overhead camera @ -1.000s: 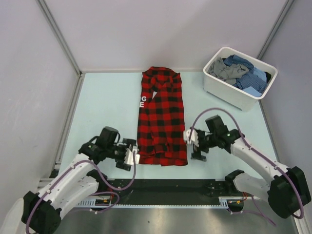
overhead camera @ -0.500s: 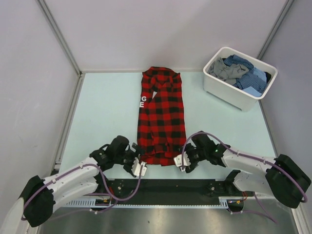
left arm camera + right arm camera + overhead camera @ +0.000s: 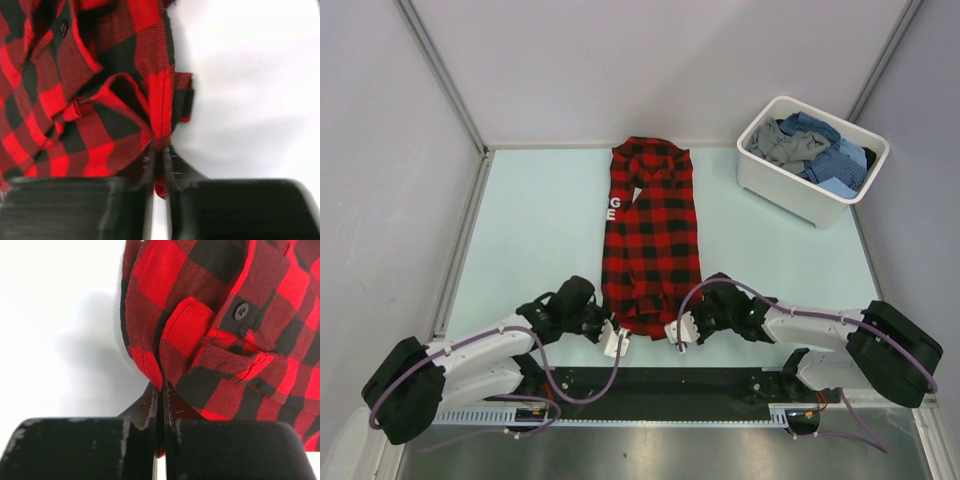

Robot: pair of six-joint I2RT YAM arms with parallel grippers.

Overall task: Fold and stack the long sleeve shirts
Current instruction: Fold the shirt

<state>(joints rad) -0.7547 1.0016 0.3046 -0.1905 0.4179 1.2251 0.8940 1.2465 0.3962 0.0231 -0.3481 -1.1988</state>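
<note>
Pincers, count 2. The left pincer [image 3: 613, 341] was clamped on the near-left hem corner of the red-and-black shirt [image 3: 652, 240]. In the left wrist view its two fingers were pressed together, with a pinch of checked cloth [image 3: 100, 75] caught between them and bunching into a fold just above the tips. The right pincer [image 3: 676, 332] was clamped the same way on the near-right hem corner. In the right wrist view the fingers were closed to a thin slit on the cloth edge [image 3: 225, 315], and one black button [image 3: 241, 310] showed just beyond the grip.

Shirts on the counter [image 3: 540, 230], count 1: the red-and-black shirt lay lengthwise down the middle as a narrow strip, collar at the far end and hem at the near end. White letters [image 3: 612, 208] showed at its left edge.

Both arms, count 2, reached low across the near edge of the counter and met the hem from either side.

Tubs, count 1: a white tub [image 3: 790, 195] stood at the far right corner, well apart from the spread shirt. It held a crumpled grey garment [image 3: 778, 143] and blue check cloth [image 3: 835, 160]. I could not tell how many blue pieces there were.
</note>
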